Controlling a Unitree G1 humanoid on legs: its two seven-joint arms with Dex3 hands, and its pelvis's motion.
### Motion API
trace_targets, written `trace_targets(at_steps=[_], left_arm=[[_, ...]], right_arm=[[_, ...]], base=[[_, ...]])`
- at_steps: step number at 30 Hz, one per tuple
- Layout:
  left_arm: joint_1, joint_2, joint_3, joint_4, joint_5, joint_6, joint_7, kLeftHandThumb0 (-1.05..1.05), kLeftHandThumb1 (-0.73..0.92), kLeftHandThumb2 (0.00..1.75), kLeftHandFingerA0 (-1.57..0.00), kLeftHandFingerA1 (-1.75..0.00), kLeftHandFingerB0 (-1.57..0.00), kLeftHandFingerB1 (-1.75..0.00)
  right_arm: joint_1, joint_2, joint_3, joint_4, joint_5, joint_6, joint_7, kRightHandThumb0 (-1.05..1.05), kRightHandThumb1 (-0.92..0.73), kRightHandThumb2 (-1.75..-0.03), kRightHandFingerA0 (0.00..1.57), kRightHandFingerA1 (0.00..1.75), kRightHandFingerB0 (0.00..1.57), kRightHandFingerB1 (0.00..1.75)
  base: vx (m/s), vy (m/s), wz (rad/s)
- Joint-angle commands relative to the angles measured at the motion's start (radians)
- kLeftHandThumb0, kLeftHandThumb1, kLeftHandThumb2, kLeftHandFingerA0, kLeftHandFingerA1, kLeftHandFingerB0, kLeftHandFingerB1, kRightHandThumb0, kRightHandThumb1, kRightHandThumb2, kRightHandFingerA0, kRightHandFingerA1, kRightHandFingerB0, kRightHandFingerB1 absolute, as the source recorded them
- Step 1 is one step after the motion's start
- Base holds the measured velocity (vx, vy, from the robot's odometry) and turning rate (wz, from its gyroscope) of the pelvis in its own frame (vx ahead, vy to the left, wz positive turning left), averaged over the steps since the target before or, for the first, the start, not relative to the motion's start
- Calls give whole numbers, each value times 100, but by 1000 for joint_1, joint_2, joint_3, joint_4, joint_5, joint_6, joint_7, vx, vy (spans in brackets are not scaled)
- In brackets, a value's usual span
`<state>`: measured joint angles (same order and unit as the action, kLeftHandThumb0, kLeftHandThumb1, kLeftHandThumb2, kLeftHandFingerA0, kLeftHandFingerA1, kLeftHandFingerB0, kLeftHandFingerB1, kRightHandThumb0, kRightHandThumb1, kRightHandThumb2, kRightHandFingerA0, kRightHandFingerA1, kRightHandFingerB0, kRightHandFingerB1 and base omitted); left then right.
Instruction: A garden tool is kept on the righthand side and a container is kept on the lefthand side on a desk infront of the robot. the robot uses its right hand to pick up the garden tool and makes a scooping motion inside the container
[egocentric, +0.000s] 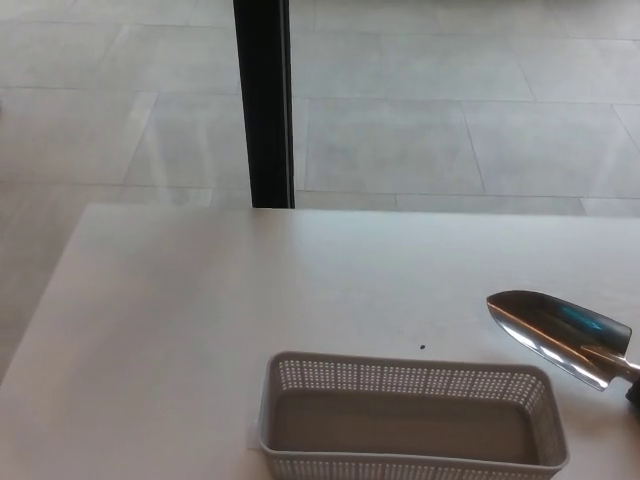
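Neither hand shows clearly; a dark sliver at the right edge, where the trowel's handle leaves the picture, is too small to identify, so whether anything grips the handle cannot be told. The shiny metal trowel (558, 335) lies on the white desk (200, 320), blade pointing left, near the grey perforated basket (410, 415) but apart from it. The basket looks empty.

On the desk (200, 300), the trowel (555, 335) lies right of the container (410, 420).
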<state>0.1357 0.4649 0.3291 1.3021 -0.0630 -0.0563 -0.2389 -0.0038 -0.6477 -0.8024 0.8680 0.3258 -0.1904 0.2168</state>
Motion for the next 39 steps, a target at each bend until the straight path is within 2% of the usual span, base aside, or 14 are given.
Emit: trace_targets(at_steps=[1, 2, 5, 6, 7, 9, 11, 12, 15, 18, 27, 28, 32, 39], left_arm=[[6, 17, 3, 0, -10, -3, -1, -90, -12, 117, -89, -127, -75, -117], [3, 16, 11, 4, -17, 1, 0, -86, -9, 116, -89, -125, -73, -116], [0, 16, 7, 3, -12, -2, 5, -88, -11, 115, -95, -126, -76, -115], [-3, 13, 10, 5, -14, -4, 11, -86, -12, 117, -94, -125, -78, -116], [-2, 14, 13, 3, -18, -7, 2, -87, -11, 114, -93, -124, -77, -116], [3, 9, 30, -4, -38, -12, -9, -94, -11, 112, -92, -128, -73, -125], [3, 4, 55, -6, -62, -8, -13, -99, -17, 117, -85, -133, -72, -131], [8, 3, 47, -10, -54, -30, -29, -97, -9, 111, -85, -133, -78, -122], [24, 7, 19, -29, -23, -58, -35, -102, -9, 115, -91, -136, -85, -118], [19, 4, 27, -32, -30, -45, -27, -95, -17, 122, -108, -140, -91, -122], [9, 2, 42, -23, -39, -44, -33, -102, -17, 119, -100, -143, -82, -126], [12, 2, 33, -27, -30, -50, -28, -103, -3, 105, -96, -125, -84, -116], [18, 1, 29, -29, -29, -56, -41, -105, -15, 118, -92, -148, -84, -125], [6, -8, 33, 0, -30, -34, -9, -89, -8, 109, -95, -122, -79, -110]], right_arm=[[-43, -28, 26, -291, 23, 30, -30, -90, -59, -104, 4, 24, 9, 19], [-56, -20, 51, -402, 31, 20, 0, -42, -30, -97, 1, 54, 0, 52], [-59, -14, 89, -536, 35, 59, 25, -44, -28, -96, 2, 56, 1, 52], [-56, -32, 141, -605, -19, 51, 35, -97, -74, -63, 3, 71, 12, 54], [-66, -30, 163, -629, -35, 36, 38, -99, -71, -62, 3, 77, 16, 55], [-65, -64, 234, -669, -131, 21, 42, -103, -65, -105, 0, 63, 4, 57], [-70, -69, 275, -691, -143, 24, 66, -105, -66, -105, 1, 53, 6, 52], [-70, -77, 320, -715, -184, 29, 72, -103, -66, -76, 0, 51, 9, 46], [-49, -102, 415, -752, -238, 53, 118, -93, -62, -104, 5, 6, 9, 20], [-51, -125, 508, -751, -319, 63, 112, -89, -59, -105, 1, 13, 6, 24], [-86, -157, 737, -672, -447, 127, 139, -105, -72, -115, 0, 3, 0, 6], [-91, -161, 760, -655, -456, 130, 150, -105, -72, -115, 0, 6, 0, 6], [-109, -161, 829, -597, -500, 133, 138, -105, -70, -116, 0, 9, 0, 6], [-147, -154, 909, -523, -543, 138, 121, -105, -71, -113, 0, 10, 1, 10]], base=[[0, 0, 0], [0, 0, 0], [0, 0, 0], [0, 0, 0], [0, 0, 0], [0, 0, 0], [0, 0, 0], [0, 0, 0], [0, 0, 0], [0, 0, 0], [0, 0, 0], [0, 0, 0], [0, 0, 0], [0, 0, 0]])
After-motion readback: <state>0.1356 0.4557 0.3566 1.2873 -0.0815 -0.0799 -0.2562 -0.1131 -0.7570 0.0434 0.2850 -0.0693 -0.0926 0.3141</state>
